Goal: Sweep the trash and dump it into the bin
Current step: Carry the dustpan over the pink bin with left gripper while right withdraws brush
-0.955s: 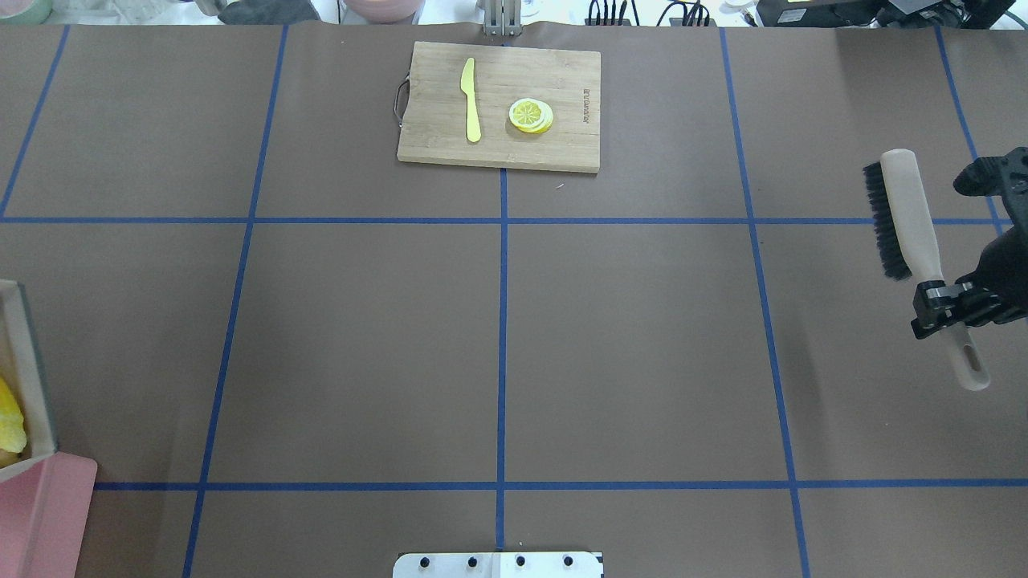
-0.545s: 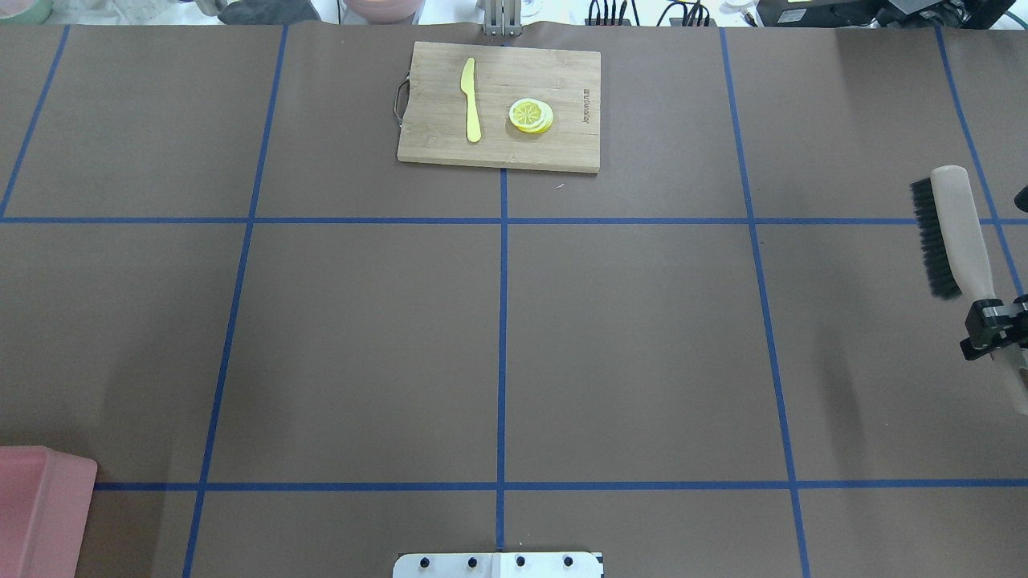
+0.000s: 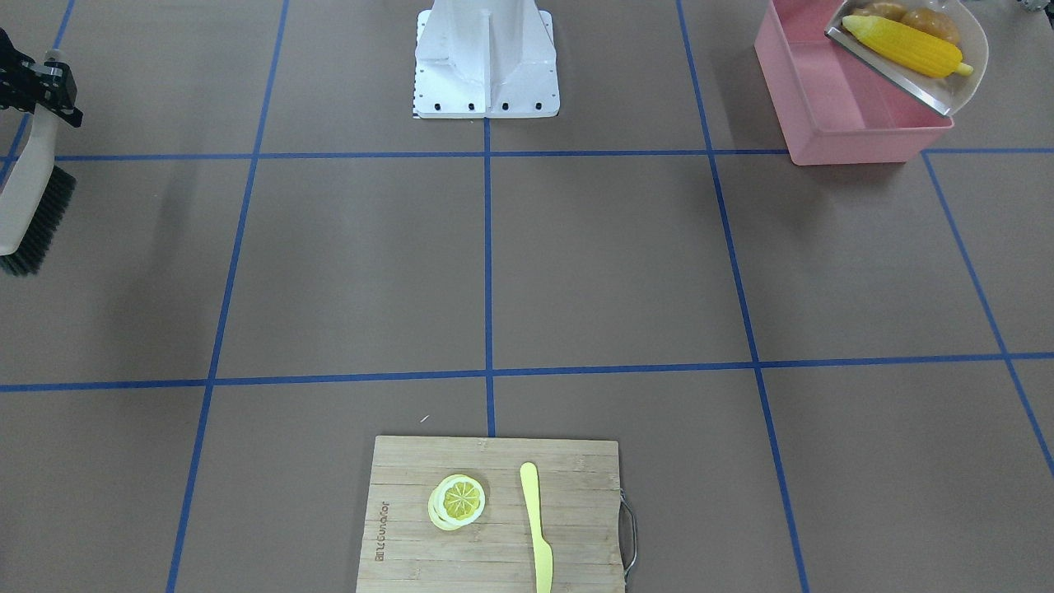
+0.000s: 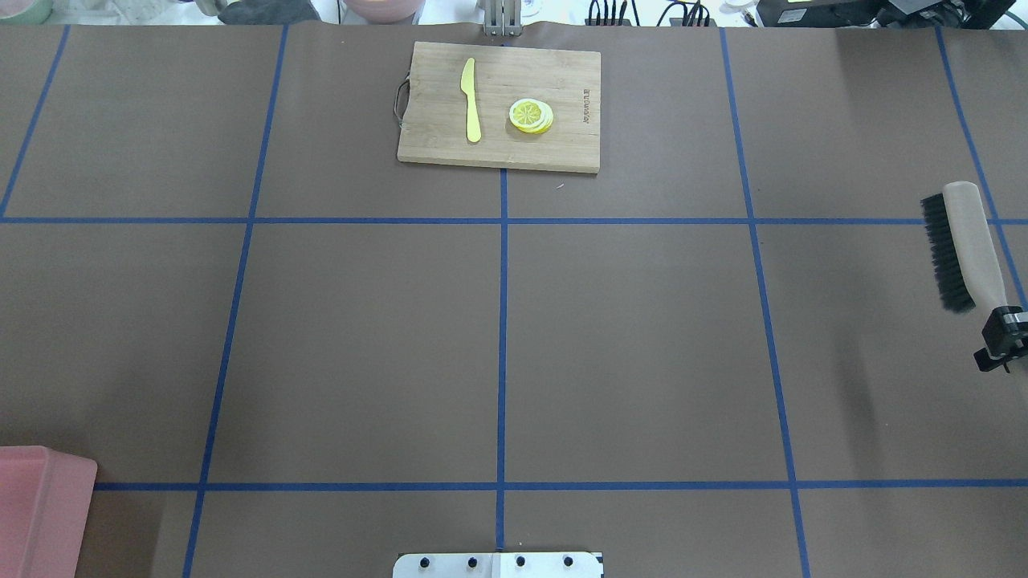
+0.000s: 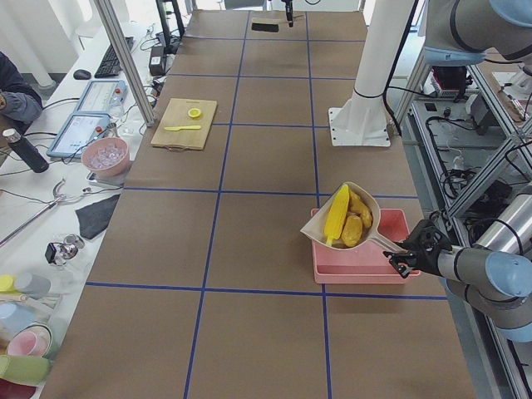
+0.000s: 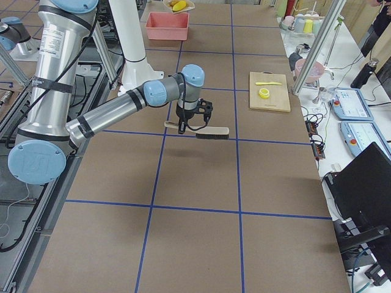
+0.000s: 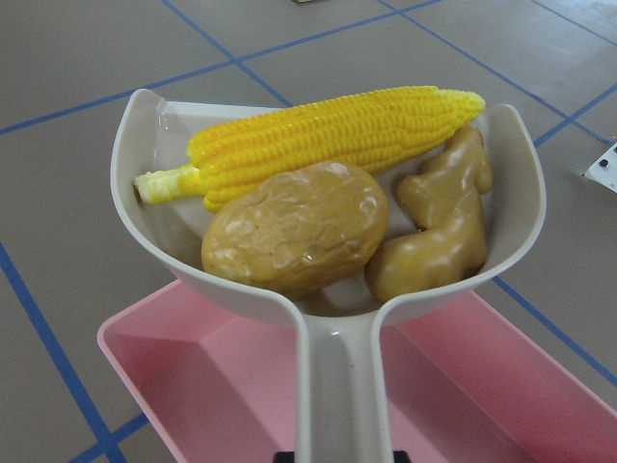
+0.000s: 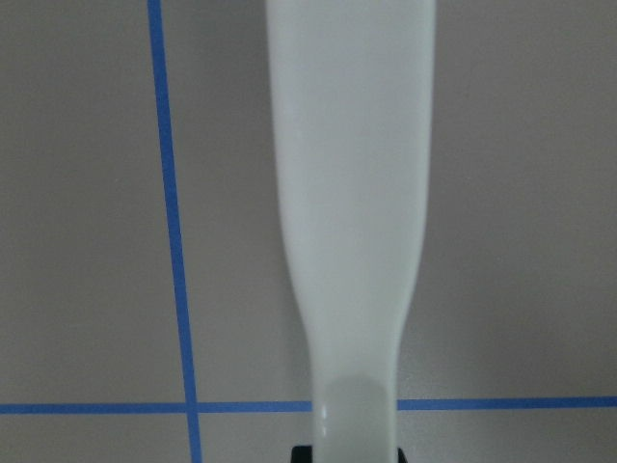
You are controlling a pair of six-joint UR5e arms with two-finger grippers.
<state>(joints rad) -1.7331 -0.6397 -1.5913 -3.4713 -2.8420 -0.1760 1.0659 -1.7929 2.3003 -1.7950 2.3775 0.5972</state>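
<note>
Above the pink bin (image 3: 856, 140), the left gripper (image 5: 406, 258) held the dustpan (image 7: 339, 386) by its handle with the corn (image 7: 328, 135), potato (image 7: 294, 227) and ginger (image 7: 434, 231) inside, so a slow tilt toward the bin's middle seemed best

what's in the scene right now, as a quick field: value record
left tool: shut on the dustpan handle, pan held above the pink bin
dustpan load: corn cob, potato, ginger root, not yet dumped
right tool: shut on the brush handle, near the table's right edge
cutting board: far centre, carrying a yellow knife and lemon slices
</note>
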